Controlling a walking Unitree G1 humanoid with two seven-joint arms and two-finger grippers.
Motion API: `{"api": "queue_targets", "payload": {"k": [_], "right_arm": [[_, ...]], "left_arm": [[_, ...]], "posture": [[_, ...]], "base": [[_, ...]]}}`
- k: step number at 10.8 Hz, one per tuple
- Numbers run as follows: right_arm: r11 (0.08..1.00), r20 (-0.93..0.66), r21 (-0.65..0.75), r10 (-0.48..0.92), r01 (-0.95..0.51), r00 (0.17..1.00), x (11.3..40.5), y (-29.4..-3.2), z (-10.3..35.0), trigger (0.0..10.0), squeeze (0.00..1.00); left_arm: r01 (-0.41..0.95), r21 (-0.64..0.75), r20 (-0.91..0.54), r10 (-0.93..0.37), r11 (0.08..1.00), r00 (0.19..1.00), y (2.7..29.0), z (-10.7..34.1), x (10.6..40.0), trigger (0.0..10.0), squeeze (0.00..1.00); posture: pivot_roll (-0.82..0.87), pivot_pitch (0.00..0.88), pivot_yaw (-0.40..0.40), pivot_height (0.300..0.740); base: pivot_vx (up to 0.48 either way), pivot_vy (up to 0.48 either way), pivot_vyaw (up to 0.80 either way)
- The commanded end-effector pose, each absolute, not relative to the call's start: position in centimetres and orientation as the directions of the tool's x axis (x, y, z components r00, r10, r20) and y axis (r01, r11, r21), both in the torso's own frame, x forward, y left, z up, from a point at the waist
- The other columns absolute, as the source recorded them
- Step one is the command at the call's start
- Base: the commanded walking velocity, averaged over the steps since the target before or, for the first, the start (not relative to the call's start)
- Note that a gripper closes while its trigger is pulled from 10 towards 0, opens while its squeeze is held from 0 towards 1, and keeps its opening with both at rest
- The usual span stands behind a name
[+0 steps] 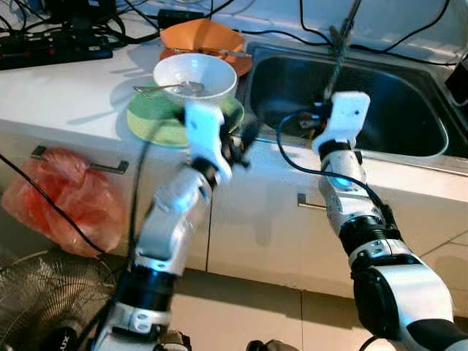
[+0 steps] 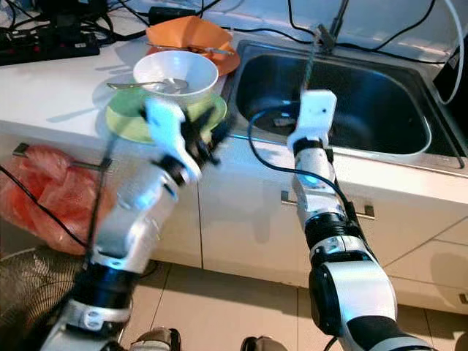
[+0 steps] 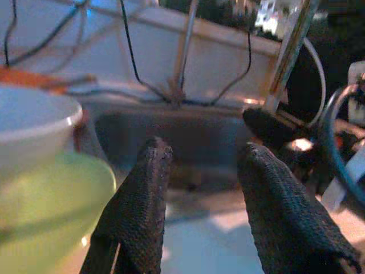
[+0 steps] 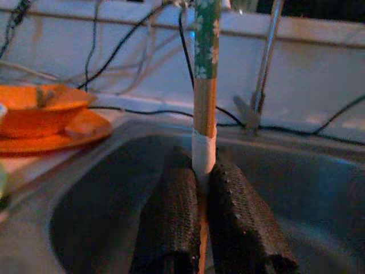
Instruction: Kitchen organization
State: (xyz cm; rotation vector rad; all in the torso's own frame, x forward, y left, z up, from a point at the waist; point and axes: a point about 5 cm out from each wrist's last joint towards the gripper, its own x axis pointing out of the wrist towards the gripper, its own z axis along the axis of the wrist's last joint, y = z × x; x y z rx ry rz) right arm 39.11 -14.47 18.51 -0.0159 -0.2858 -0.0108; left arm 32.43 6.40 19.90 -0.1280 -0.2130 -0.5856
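A white bowl (image 1: 194, 73) with a metal spoon (image 1: 172, 88) in it stands on a green plate (image 1: 157, 121) at the counter's front edge. My left gripper (image 1: 238, 146) is open just right of the plate, level with the counter edge; in its wrist view the fingers (image 3: 145, 194) are spread with nothing between them. My right gripper (image 4: 201, 211) is shut on a pair of chopsticks (image 4: 205, 85), wooden with green patterned tops. They stand nearly upright over the steel sink (image 1: 409, 139), near its front left corner.
An orange bowl on an orange plate (image 1: 205, 36) sits behind the white bowl. Black cables and a power strip (image 1: 51, 47) lie along the back of the counter. A red plastic bag (image 1: 66, 197) hangs from a cabinet handle, above a floor fan (image 1: 44, 307). The tap (image 4: 265, 68) rises behind the sink.
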Motion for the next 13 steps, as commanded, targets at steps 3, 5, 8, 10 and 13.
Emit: {"api": "queue_targets", "payload": {"k": [3,5,8,10,13], "right_arm": [[1.0,0.264,0.009,-0.011,0.009,0.964,39.6,-14.8,18.9,10.0,0.0],[1.0,0.257,0.008,-0.001,-0.001,0.966,39.6,-14.7,18.8,10.0,0.0],[1.0,0.232,0.01,0.009,-0.012,0.973,39.5,-14.5,18.1,10.0,1.0],[1.0,0.223,0.002,0.009,-0.01,0.975,39.5,-14.5,17.8,10.0,0.0],[1.0,0.219,0.002,0.014,-0.014,0.976,39.5,-14.5,17.7,10.0,0.0]], "left_arm": [[0.535,-0.035,0.189,-0.52,0.844,0.833,6.5,18.5,32.8,10.0,0.0],[0.529,-0.031,0.182,-0.515,0.848,0.837,6.4,18.2,32.9,10.0,0.0],[0.526,-0.019,0.181,-0.515,0.85,0.838,6.2,18.1,32.8,10.0,0.0],[0.522,-0.016,0.18,-0.511,0.853,0.84,6.3,18.0,32.8,10.0,0.0],[0.488,-0.014,0.19,-0.477,0.873,0.858,6.7,18.3,33.0,10.0,0.0]], "posture": [[0.11,0.071,-0.059,0.74],[0.11,0.078,-0.06,0.74],[0.12,0.092,-0.062,0.74],[0.12,0.095,-0.06,0.74],[0.12,0.096,-0.063,0.74]], "base": [[0.0,0.0,0.0],[0.0,0.0,0.0],[0.0,0.0,0.0],[0.0,0.0,0.0],[0.0,0.0,0.0]]}}
